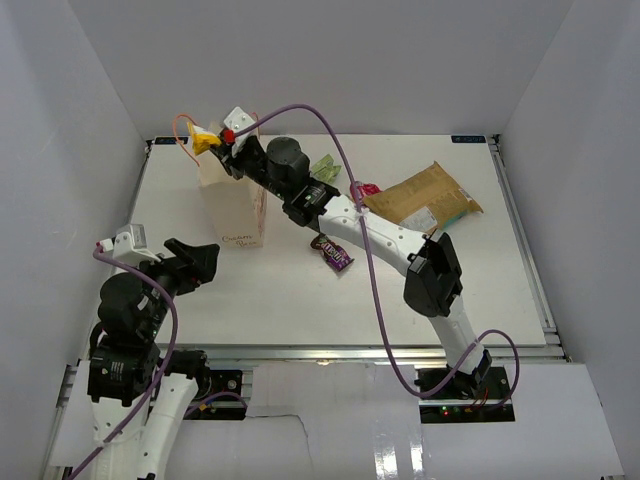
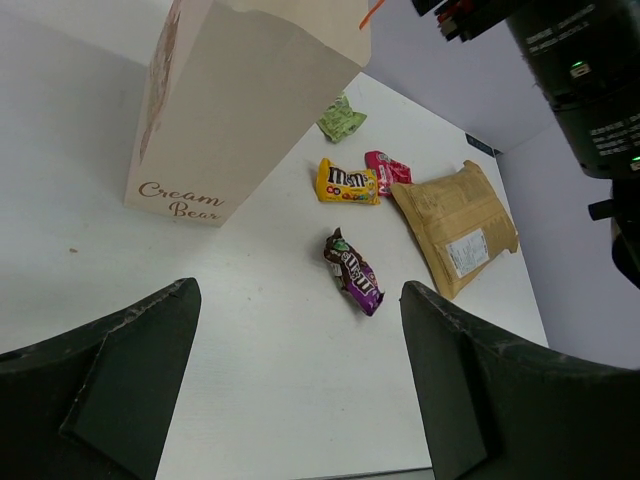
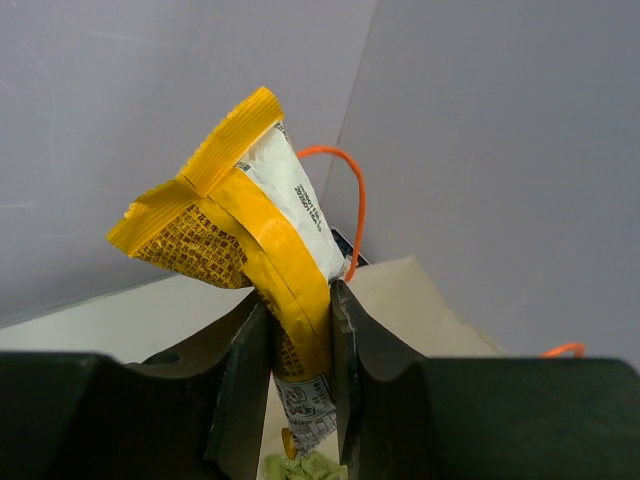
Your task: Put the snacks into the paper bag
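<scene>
My right gripper (image 1: 218, 146) is shut on a yellow snack packet (image 3: 235, 230) and holds it over the open top of the cream paper bag (image 1: 235, 205). A green packet (image 3: 305, 468) lies inside the bag below the fingers. My left gripper (image 2: 300, 370) is open and empty, high over the table in front of the bag (image 2: 230, 110). On the table lie a green packet (image 2: 341, 120), yellow M&M's (image 2: 347, 183), a pink-red packet (image 2: 388, 170), a dark brown-purple packet (image 2: 354, 272) and the large tan pouch (image 2: 457, 225).
The right arm (image 1: 390, 240) stretches across the table's middle above the loose packets and hides the yellow M&M's in the top view. The bag's orange cord handles (image 3: 352, 190) stand up beside the right fingers. White walls enclose the table.
</scene>
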### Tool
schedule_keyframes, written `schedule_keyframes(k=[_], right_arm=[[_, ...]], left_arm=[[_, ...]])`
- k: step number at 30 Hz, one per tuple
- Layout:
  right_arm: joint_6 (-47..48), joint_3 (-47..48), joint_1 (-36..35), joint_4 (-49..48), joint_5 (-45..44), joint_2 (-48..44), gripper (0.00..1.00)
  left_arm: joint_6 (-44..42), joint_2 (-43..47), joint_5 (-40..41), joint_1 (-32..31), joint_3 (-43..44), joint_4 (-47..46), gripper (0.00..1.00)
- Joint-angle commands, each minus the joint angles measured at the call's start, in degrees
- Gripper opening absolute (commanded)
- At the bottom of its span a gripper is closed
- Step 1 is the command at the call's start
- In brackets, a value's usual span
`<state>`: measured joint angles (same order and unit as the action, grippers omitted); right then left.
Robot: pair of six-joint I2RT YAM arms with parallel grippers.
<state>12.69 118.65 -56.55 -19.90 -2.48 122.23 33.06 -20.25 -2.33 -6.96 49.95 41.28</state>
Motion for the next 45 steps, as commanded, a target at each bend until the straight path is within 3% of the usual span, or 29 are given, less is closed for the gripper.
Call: schedule_keyframes(k=[1, 8, 15, 17, 19, 21, 24, 27, 28, 30, 33, 38, 42, 45], right_arm=[[3.13, -2.45, 0.3, -5.68, -2.35, -1.3, 0.34], [4.28, -4.39, 0.31, -4.98, -2.0, -1.56, 0.59], [1.9, -4.04, 0.57, 0.46, 1.94, -6.03, 0.66], [2.07, -3.95, 1.18, 5.2, 8.6, -8.49, 0.77], [4.09, -5.09, 3.46, 14.74, 24.13, -13.39, 0.82], [6.21, -7.98, 6.87, 19.62, 36.51, -17.1, 0.82], [6.73, -21.14, 12.84, 25.69, 43.34, -27.71, 0.81], [8.22, -36.61, 21.09, 30.35, 44.92, -35.45, 0.81], [8.84, -43.7, 23.31, 31.4, 44.58, -37.23, 0.82], [11.3, -49.54, 29.99, 35.53, 42.83, -41.44, 0.82], [12.36, -59.48, 38.17, 37.48, 40.81, -46.89, 0.83], [12.8, -70.64, 47.13, 37.39, 39.66, -52.18, 0.84], [11.92, -74.17, 50.66, 36.95, 40.89, -53.68, 0.85], [12.1, -74.88, 52.24, 37.13, 41.5, -54.2, 0.85]], left_arm=[[0.43, -0.05, 0.48, -0.07, 1.81, 1.35, 0.91], [0.34, -1.02, -0.66, -0.07, 2.78, 1.18, 0.91], [0.51, -4.08, -6.53, -0.07, 1.12, -1.97, 0.9], [1.39, -5.67, -12.05, -0.07, -0.46, -4.26, 0.89], [2.53, -9.26, -16.02, -0.07, -3.0, -8.04, 0.84], [4.81, -12.43, -21.47, -0.07, -4.51, -11.81, 0.81], [6.75, -18.5, -24.48, -1.03, -6.53, -15.6, 0.78], [7.98, -24.29, -18.54, -8.4, -6.01, -17.89, 0.79], [8.68, -26.22, -16.24, -13.55, -5.66, -18.16, 0.78], [11.92, -33.07, -7.99, -22.16, -4.17, -18.78, 0.79], [16.5, -44.41, 3.09, -30.1, -0.83, -18.43, 0.8], [25.82, -61.64, 9.27, -32.94, 5.93, -17.9, 0.89], [25.65, -76.47, 11.64, -33.12, 13.39, -21.06, 0.9], [24.95, -82.21, 12.08, -32.94, 17.44, -22.9, 0.9]])
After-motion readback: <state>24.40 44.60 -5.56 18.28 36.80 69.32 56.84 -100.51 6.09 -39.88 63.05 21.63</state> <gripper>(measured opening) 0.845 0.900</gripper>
